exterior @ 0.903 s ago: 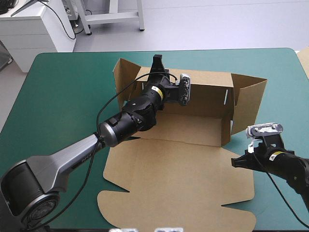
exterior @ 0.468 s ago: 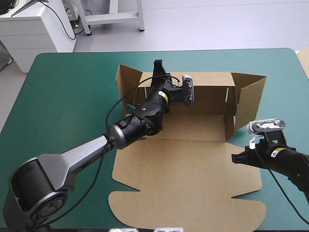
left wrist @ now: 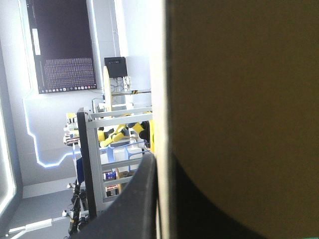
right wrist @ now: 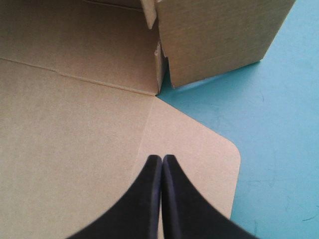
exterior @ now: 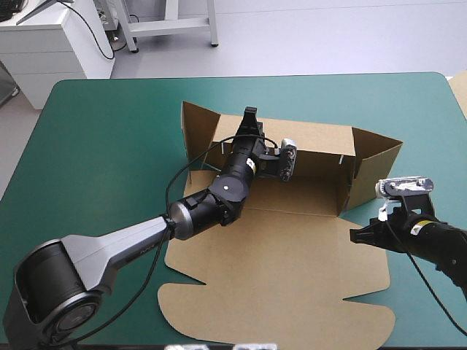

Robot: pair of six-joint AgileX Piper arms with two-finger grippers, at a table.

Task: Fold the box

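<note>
- Lid panel (exterior: 284, 284) of the brown box (exterior: 306, 198) lies flat on the teal-green worktop (exterior: 95, 146), nearest the robot. The box sits mid-worktop, tray part beyond the lid.
- Right pincer (right wrist: 162, 158) is pressed together into one point and empty. It is over the rounded flap (right wrist: 209, 149) at the lid's right edge, near the tray's right corner. Can't tell if it touches the board.
- Right end wall (exterior: 376, 164) is splayed outward, not tucked. Left end wall (exterior: 197, 131) is angled out too.
- Left pincer (exterior: 250, 117) is at the top edge of the back wall (exterior: 321, 146), pinching the board. Its wrist view shows the sheet's edge between two black fingers (left wrist: 142, 199).
- Step, as judged: the walls are up but loose, with the back wall held upright and the end walls waiting to go in. The next move likely needs the right pincer to push the right end wall inward, square to the back wall, without dragging the lid.
- Hidden: the left arm covers the tray's left floor and front-left corner. The left wrist view is mostly board, with the fingertips in sight.
</note>
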